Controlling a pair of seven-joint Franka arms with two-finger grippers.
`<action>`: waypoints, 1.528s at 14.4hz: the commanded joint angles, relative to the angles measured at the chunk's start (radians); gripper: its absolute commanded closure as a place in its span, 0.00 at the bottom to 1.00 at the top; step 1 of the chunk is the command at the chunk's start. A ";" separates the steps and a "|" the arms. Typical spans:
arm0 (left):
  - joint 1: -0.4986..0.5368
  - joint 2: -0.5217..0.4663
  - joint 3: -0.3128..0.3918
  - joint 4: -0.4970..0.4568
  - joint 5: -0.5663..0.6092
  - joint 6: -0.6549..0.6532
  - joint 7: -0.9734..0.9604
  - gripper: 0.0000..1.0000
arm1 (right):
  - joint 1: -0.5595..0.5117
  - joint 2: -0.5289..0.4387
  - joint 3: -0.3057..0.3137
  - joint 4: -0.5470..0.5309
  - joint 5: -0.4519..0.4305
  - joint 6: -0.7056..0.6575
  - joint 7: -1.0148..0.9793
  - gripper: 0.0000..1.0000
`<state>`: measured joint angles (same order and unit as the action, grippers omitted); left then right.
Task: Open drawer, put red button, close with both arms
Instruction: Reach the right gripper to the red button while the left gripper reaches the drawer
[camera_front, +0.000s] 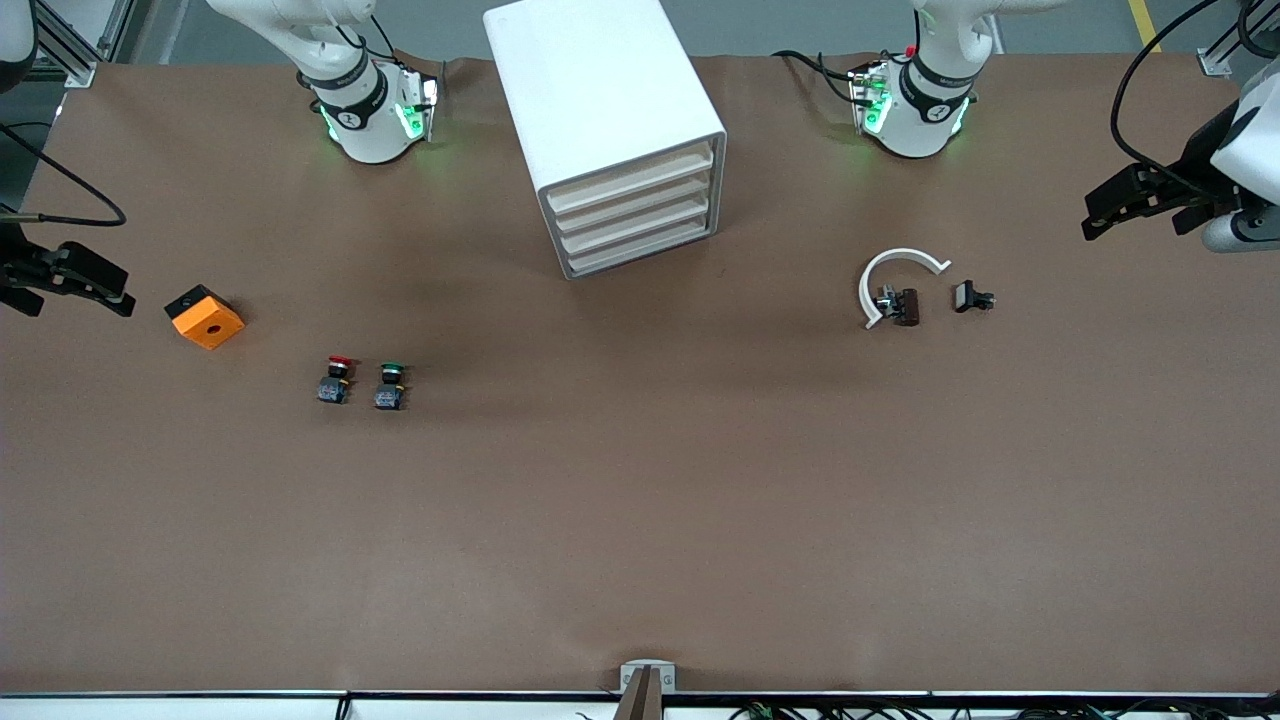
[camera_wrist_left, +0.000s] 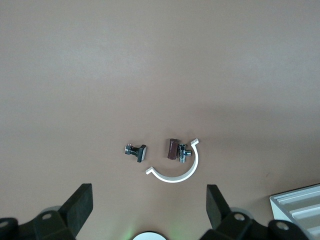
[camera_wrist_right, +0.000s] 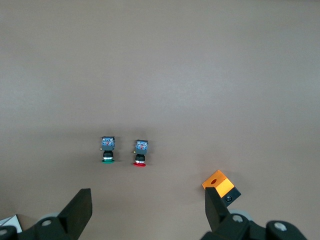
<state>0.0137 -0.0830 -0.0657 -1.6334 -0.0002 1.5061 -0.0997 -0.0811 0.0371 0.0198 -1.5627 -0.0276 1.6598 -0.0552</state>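
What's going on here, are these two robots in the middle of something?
Nothing is being handled yet. Both arms wait at the table's ends: the left claw and right claw are open and empty. The white drawer cabinet has all its drawers shut. The red button sits on the table beside a green button, untouched.

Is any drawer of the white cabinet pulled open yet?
No, all the drawers of the white cabinet sit flush with its front, and the red button lies out on the table.
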 joint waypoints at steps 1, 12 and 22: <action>0.006 0.012 -0.005 0.026 0.002 -0.024 0.006 0.00 | 0.001 0.014 0.003 0.026 -0.002 -0.015 0.012 0.00; 0.006 0.302 -0.006 0.118 -0.006 -0.006 0.009 0.00 | 0.001 0.122 0.002 0.001 -0.009 -0.106 0.001 0.00; -0.164 0.578 -0.016 0.132 -0.102 0.085 -0.637 0.00 | 0.023 0.173 0.005 -0.347 -0.009 0.352 0.001 0.00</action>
<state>-0.0978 0.4385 -0.0835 -1.5379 -0.0610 1.5970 -0.5520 -0.0572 0.2379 0.0238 -1.8036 -0.0276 1.9077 -0.0559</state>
